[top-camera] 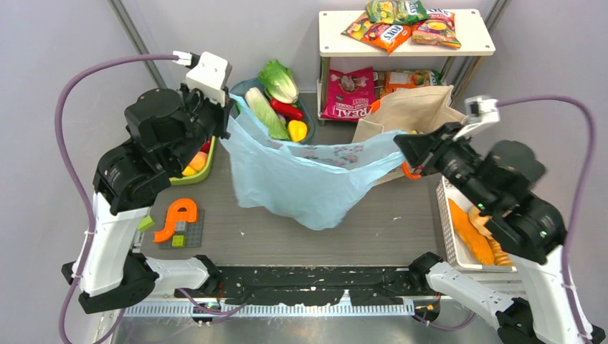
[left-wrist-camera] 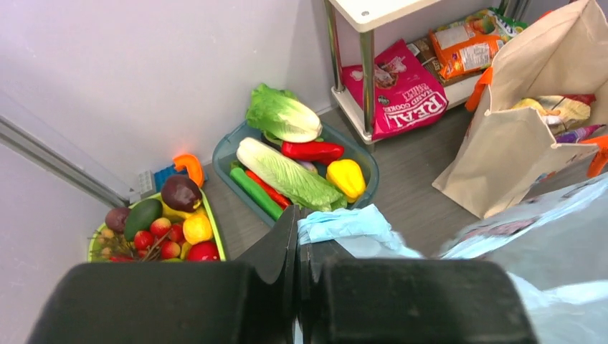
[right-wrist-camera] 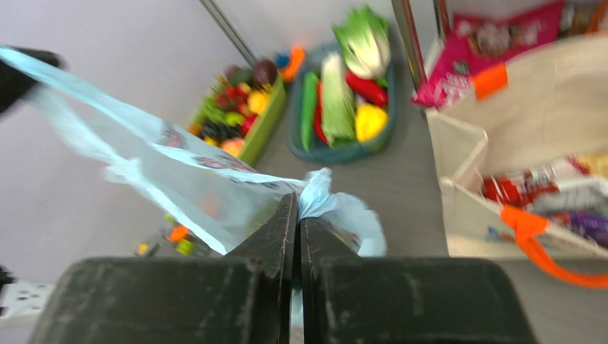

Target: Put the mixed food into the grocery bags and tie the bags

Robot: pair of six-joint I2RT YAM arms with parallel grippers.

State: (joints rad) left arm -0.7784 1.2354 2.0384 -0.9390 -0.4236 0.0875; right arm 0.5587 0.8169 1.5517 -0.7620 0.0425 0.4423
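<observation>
Top view alone: whole blue plastic bag (top-camera: 301,179) slung between both grippers, sagging toward worktop (top-camera: 387,229). Left gripper (left-wrist-camera: 297,240) pressed together, pinching one bag handle. Right gripper (right-wrist-camera: 297,215) pinching other handle. Wrist views alone: snack packets (left-wrist-camera: 556,109) inside tote (left-wrist-camera: 516,143). Count: one blue bag, one tote, two cabbages (left-wrist-camera: 283,115) and one yellow pepper (left-wrist-camera: 346,177) in teal basin (left-wrist-camera: 222,154).

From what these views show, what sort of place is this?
Probably a robot lab's mock grocery corner: toy vegetables, snack packets on a shelf, and robot arms holding a blue bag.
</observation>
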